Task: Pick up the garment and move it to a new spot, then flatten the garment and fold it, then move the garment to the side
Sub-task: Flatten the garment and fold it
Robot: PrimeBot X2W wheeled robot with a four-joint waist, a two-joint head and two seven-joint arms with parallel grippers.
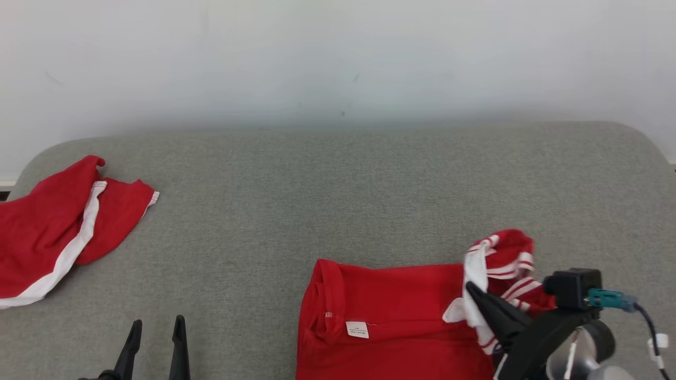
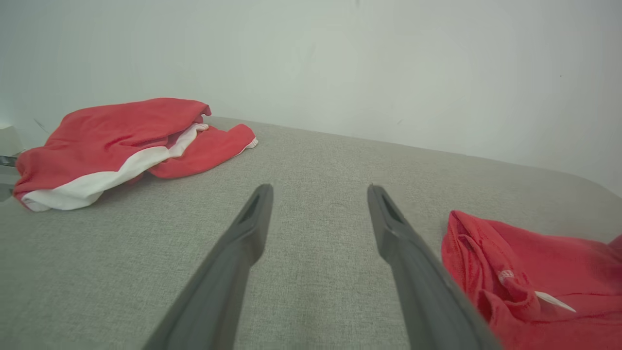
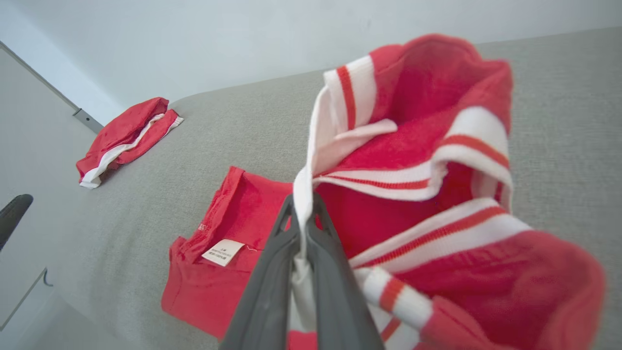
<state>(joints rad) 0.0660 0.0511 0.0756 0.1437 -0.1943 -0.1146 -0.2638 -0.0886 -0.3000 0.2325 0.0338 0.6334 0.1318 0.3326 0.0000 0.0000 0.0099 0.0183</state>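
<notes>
Your left gripper (image 1: 158, 321) is hovering lower left, jaws apart, empty. Rightward, the red knit shirt with white striped trim (image 1: 391, 301) is hanging bunched up above the grey fabric tabletop (image 1: 338, 184); your right gripper (image 1: 471, 287) is clamping its jaws on the white edge, so folding is seemingly just starting.
</notes>
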